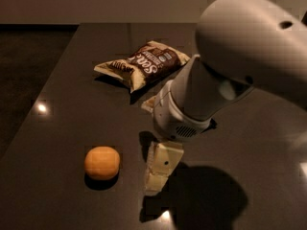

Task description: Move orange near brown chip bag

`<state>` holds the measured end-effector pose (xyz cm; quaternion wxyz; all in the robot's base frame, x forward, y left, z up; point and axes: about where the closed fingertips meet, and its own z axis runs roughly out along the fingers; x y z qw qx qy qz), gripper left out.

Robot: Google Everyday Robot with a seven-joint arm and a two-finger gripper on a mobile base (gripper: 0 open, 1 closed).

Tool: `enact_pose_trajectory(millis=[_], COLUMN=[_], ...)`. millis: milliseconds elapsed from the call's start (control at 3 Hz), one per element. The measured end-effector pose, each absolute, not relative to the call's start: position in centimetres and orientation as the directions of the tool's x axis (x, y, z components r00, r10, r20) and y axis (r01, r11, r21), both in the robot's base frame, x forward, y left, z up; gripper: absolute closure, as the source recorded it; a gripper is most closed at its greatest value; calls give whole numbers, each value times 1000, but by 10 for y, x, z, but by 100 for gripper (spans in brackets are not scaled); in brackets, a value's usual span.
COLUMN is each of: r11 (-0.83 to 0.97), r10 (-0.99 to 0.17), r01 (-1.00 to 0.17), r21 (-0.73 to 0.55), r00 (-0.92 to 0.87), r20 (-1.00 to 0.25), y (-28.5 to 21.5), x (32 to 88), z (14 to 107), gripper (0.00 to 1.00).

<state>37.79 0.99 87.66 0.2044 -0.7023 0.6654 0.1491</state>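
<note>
The orange (101,162) is a small round fruit lying on the dark table (62,104) at the front left. The brown chip bag (144,63), crinkly brown and cream with white lettering, lies further back near the table's middle. My gripper (160,169) hangs from the large white arm (230,66), just to the right of the orange and a short gap from it, close above the table. It holds nothing that I can see.
A small cream part of the arm shows beside its wrist, behind the gripper. The arm hides the table area behind it. The table's left edge (33,114) runs diagonally, with dark floor beyond.
</note>
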Motion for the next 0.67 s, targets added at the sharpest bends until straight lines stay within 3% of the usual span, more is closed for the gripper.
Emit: enact_pose_trajectory(millis=[667], r11=[-115], r10=[-855], r01=[-991], r21=[-67], r00=[133], r20=[-501], y=[70], x=[361], z=[857], gripper=[0])
